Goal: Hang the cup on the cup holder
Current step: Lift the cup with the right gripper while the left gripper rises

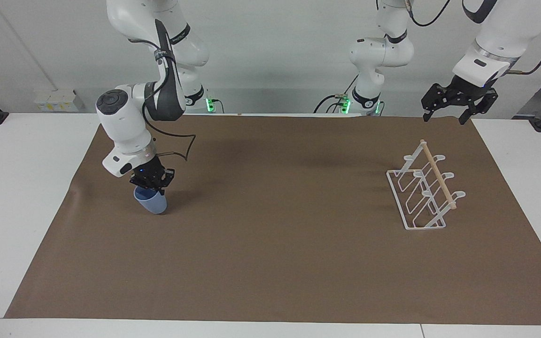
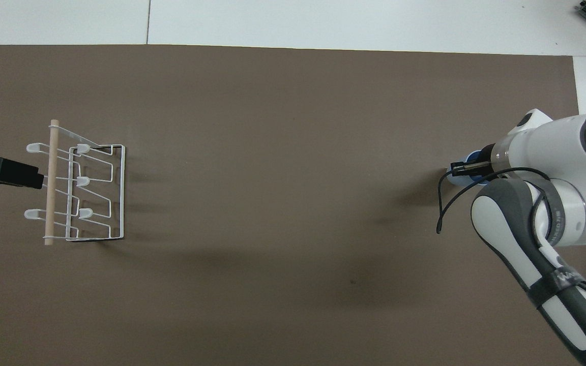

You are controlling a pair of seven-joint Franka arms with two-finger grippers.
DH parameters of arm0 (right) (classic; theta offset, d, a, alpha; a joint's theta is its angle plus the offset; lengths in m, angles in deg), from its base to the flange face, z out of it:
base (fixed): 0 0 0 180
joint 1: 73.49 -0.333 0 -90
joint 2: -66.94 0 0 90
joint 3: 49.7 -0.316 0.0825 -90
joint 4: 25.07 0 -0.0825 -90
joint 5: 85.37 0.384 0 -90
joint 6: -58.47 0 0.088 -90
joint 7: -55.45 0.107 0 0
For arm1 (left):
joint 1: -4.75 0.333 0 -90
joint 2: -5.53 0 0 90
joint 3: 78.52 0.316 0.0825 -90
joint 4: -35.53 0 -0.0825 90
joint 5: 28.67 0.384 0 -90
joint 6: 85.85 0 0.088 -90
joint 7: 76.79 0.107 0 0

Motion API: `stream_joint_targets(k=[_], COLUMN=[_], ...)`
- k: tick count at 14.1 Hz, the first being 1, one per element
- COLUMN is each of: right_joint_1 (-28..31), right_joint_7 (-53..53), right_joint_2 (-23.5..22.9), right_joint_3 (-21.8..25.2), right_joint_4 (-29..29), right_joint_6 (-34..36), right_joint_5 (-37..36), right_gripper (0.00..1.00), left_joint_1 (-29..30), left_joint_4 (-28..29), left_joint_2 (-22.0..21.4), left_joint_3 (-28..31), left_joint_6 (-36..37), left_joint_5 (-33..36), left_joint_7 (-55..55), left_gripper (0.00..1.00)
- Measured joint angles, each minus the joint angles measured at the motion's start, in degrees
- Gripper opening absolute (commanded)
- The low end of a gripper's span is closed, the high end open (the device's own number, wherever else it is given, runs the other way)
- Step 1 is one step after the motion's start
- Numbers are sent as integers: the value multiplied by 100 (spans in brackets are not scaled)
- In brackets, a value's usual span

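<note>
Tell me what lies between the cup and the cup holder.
Nothing: only bare brown mat separates the cup, in the right gripper, from the cup holder. Both views show this.

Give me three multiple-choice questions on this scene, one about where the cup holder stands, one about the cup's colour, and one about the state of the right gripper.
1. The cup holder stands
A. toward the left arm's end of the table
B. toward the right arm's end
C. at the middle

2. The cup is
A. red
B. light blue
C. green

3. The right gripper is
A. open over the rack
B. shut on the cup
C. open and empty

Answers:
1 A, the rack sits below the waiting left gripper.
2 B, its wall shows light blue.
3 B, its fingertips pinch the tilted cup's rim.
</note>
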State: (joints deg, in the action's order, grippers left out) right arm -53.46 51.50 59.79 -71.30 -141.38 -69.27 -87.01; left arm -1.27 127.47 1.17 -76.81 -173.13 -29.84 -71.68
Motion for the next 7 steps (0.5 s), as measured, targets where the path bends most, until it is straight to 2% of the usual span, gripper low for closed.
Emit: stream_joint_targets(k=[4,7], right_joint_1=[-25,-96], right_joint_7=[0,0], right_joint_2=[1,12], right_joint_3=[-34,-74], right_joint_4=[589,1060], right_joint_6=[715,1316], right_joint_5=[-8,-17], right_gripper=[0,0], left_joint_1=[0,0], left_joint_4=[18,158], left_joint_2=[-1,-1], left_joint_3=[0,11], left_joint_6=[-145,-522], left_joint_5=[-47,-136], left_joint_7=[251,1169], left_gripper=[100,100])
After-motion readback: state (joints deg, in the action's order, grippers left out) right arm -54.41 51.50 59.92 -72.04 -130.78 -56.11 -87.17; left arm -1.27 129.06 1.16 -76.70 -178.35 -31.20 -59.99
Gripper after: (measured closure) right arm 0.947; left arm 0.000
